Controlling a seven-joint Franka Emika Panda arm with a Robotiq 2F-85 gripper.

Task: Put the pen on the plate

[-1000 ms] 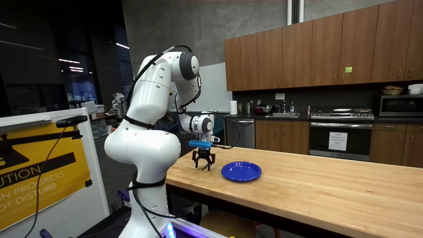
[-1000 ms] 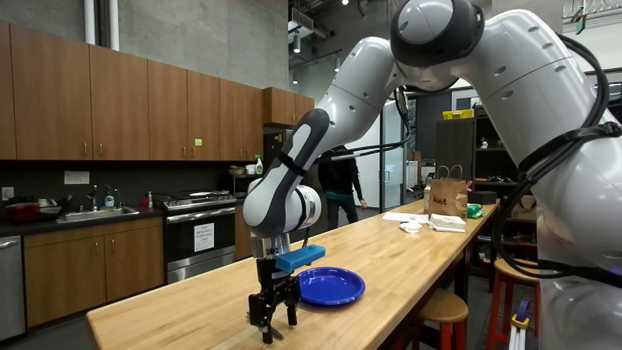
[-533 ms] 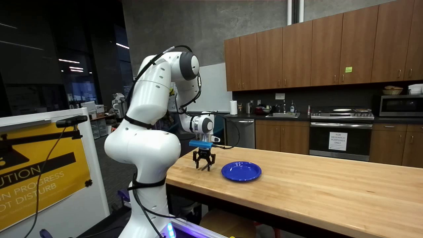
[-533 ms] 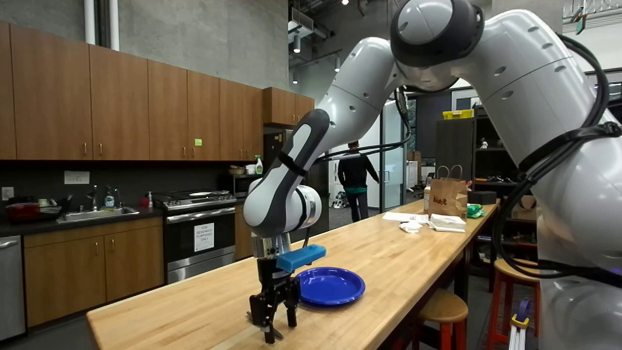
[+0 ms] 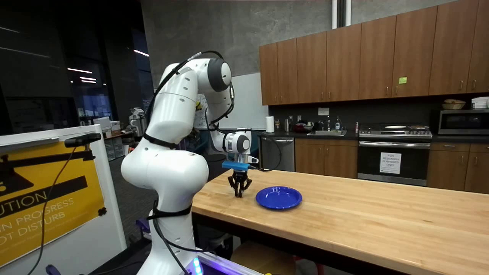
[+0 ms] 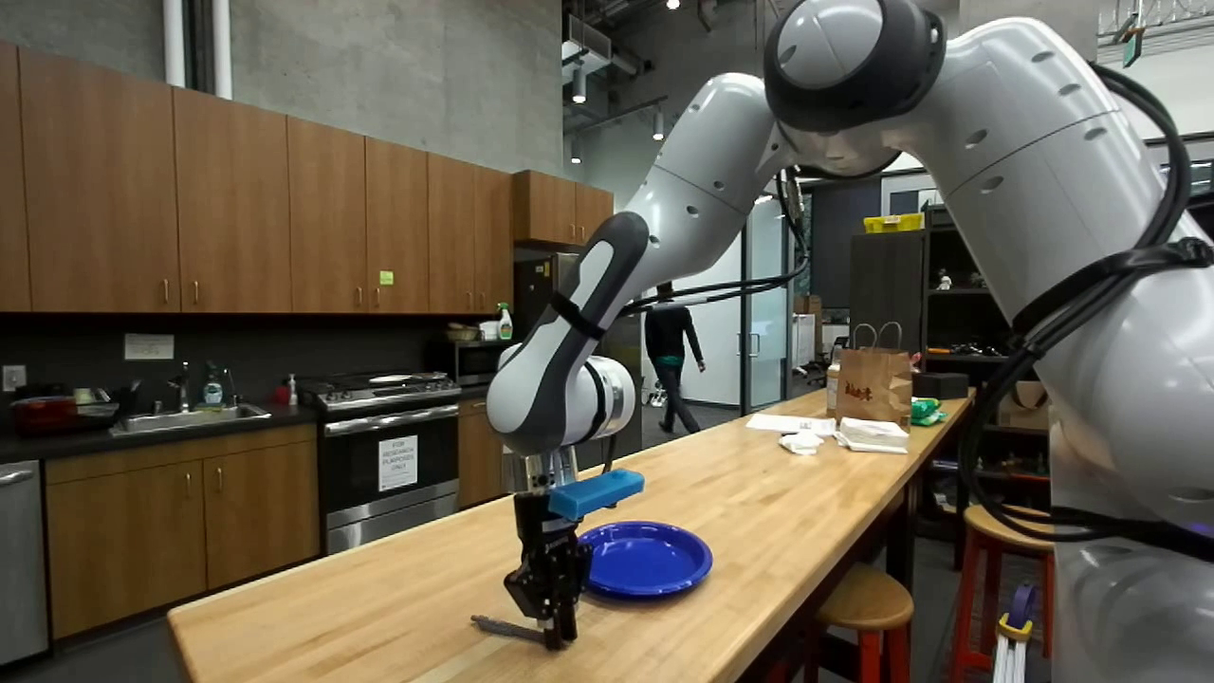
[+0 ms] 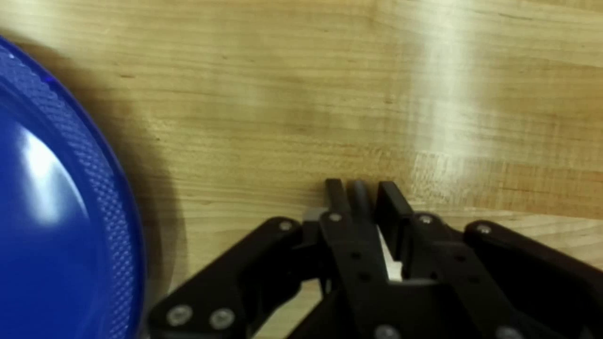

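Observation:
The pen (image 6: 507, 628), a thin dark stick, is partly visible beside my fingertips in an exterior view. In the wrist view the pen (image 7: 361, 194) runs between the two fingertips. My gripper (image 7: 362, 186) points straight down at the table, its fingers drawn close on both sides of the pen. Narrow dark strips beside the pen leave it uncertain whether both pads touch it. The same gripper (image 5: 238, 195) hides most of the pen in an exterior view. A round blue plate (image 5: 279, 198) lies flat close by; in the wrist view the plate (image 7: 47, 263) fills the left side.
All this is on a long wooden table (image 5: 363, 214). Farther along it stand a brown paper bag (image 6: 874, 389), white napkins (image 6: 873, 434) and papers (image 6: 792, 424). A person (image 6: 670, 351) walks in the background. Stools (image 6: 865, 598) stand beside the table.
My fingers have come from wide apart to close together around the pen. The gripper has shifted slightly toward the plate. The pen lies at a slightly different angle. The background person has moved.

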